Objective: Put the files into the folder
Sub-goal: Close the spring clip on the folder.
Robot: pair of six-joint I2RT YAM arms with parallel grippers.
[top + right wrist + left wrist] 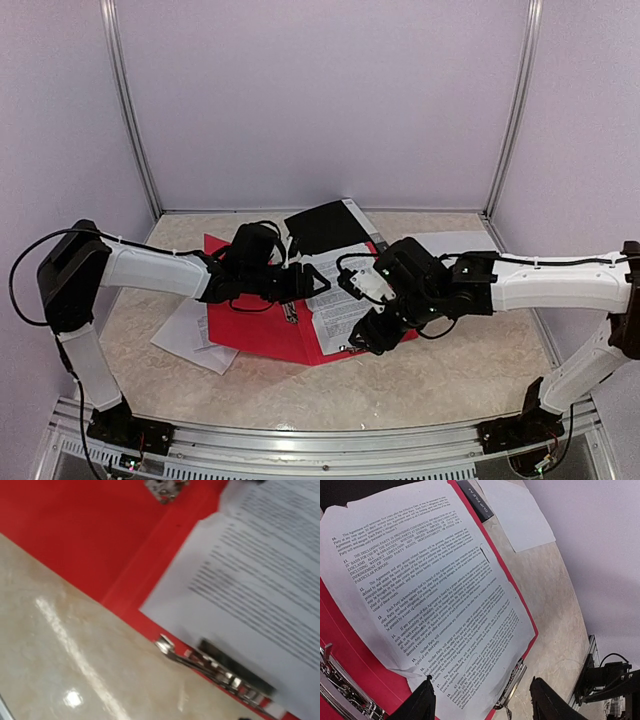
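Now, one red folder [255,338], one black folder [325,226] — left claw [481,690] apart, right claw [364,342] unclear.

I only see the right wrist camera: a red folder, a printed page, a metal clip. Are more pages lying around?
Observer: Yes, a blank sheet lies on the table by the red folder, off its far right corner.
Operator: Any others?
Observer: More white sheets poke out at the folder's left edge.
Operator: What's the other claw doing?
Observer: The left claw hangs open over the printed page, holding nothing.
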